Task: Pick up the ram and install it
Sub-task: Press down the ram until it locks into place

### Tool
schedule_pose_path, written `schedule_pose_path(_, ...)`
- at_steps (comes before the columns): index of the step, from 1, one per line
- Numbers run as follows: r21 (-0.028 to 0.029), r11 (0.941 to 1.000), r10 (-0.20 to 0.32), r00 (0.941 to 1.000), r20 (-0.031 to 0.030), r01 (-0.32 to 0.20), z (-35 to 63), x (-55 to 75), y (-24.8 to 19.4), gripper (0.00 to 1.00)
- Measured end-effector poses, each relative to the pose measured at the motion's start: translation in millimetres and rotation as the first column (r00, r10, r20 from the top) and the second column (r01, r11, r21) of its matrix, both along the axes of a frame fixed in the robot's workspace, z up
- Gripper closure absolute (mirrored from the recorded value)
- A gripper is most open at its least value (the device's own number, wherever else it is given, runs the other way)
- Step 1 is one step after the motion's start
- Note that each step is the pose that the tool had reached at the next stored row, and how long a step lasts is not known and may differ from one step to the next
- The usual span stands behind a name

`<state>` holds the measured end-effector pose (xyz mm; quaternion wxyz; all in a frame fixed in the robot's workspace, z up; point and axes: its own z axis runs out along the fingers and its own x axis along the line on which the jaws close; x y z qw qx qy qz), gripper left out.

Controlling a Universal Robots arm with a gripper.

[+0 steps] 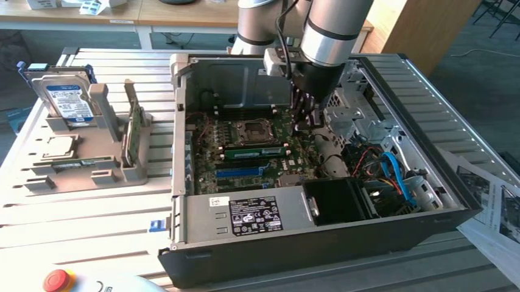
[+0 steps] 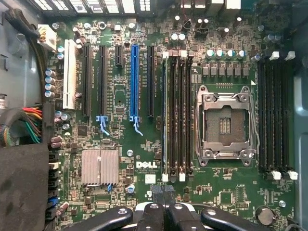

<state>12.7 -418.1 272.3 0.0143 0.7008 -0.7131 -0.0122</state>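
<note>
While my fingers point(image 2: 163, 204) hover pressed together, empty, over motherboard point(image 2: 159, 96), ram point(image 1: 253, 151) sits seated in slot: thin, stiff, light, fragile; best taken by edges.

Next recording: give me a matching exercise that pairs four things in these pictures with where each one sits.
Things:
1. hard drive
2. processor chip
3. tool
4. red button

Places:
A. lying flat in the grey holder
B. over the motherboard, inside the computer case
C. standing upright in the grey holder
D. lower left corner of the exterior view

Pairs: 1-C, 2-A, 3-B, 4-D
</note>
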Motion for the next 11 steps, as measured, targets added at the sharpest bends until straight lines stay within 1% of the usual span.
schedule_pose_path(11, 0.0000, 1.0000, 0.000, 1.0000, 0.0000, 0.000, -15.4, 0.0, 0.0, 0.90)
